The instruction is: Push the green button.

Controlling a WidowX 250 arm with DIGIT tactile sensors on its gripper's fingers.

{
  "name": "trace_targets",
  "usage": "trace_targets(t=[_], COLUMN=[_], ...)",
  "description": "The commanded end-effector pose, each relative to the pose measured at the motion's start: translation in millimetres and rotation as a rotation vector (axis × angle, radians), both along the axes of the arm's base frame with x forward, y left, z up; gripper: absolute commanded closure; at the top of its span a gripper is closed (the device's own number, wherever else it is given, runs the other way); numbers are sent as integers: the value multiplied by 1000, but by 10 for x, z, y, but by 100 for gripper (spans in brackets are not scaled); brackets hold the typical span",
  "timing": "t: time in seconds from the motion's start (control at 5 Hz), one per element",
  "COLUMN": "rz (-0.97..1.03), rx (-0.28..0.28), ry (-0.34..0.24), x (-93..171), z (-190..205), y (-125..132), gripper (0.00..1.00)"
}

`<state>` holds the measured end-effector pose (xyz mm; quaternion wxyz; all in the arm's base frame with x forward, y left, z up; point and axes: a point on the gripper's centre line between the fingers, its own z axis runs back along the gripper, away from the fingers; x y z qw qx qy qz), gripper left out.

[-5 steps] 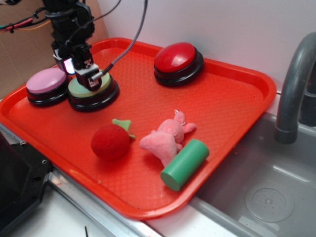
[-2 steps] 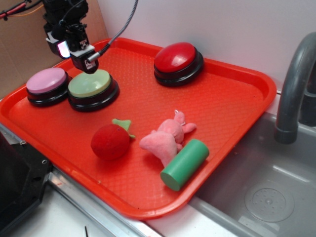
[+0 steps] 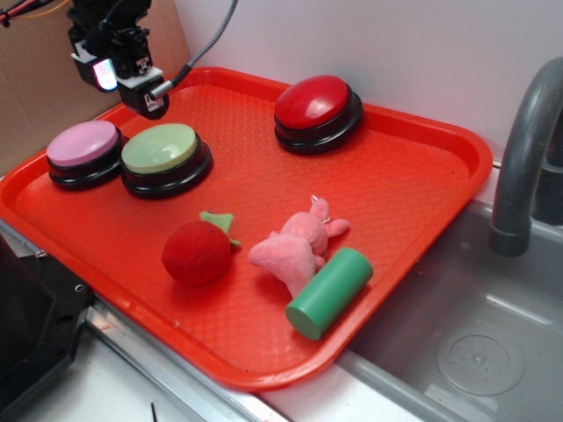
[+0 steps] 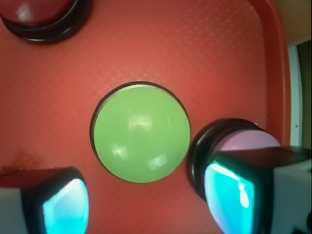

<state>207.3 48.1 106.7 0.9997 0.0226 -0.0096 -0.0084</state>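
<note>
Above the tray's [image 3: 422,123] 10 o'clock corner: jaws [image 3: 149,104], parted and empty, lifted off the green button [image 3: 159,148]. Button sits clear and untouched; press judged done.

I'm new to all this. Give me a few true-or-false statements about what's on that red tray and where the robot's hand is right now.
1. The hand is pressing on the green button. False: it hangs above it, not touching.
2. The green button sits between the pink button and the red button. True.
3. The green cylinder stands upright. False: it lies on its side beside the pink plush toy.
4. The red plush strawberry lies on the tray. True.
5. The hand holds a toy. False: it holds nothing.
</note>
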Motion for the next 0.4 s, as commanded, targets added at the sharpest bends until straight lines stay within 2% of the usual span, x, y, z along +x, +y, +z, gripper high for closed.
trace_targets(t=[0.0,0.2], rz=[24,32], rx=[51,32], ry=[-97,-122], x=[57,21], z=[346,445], y=[-85,-98], gripper=[0,0])
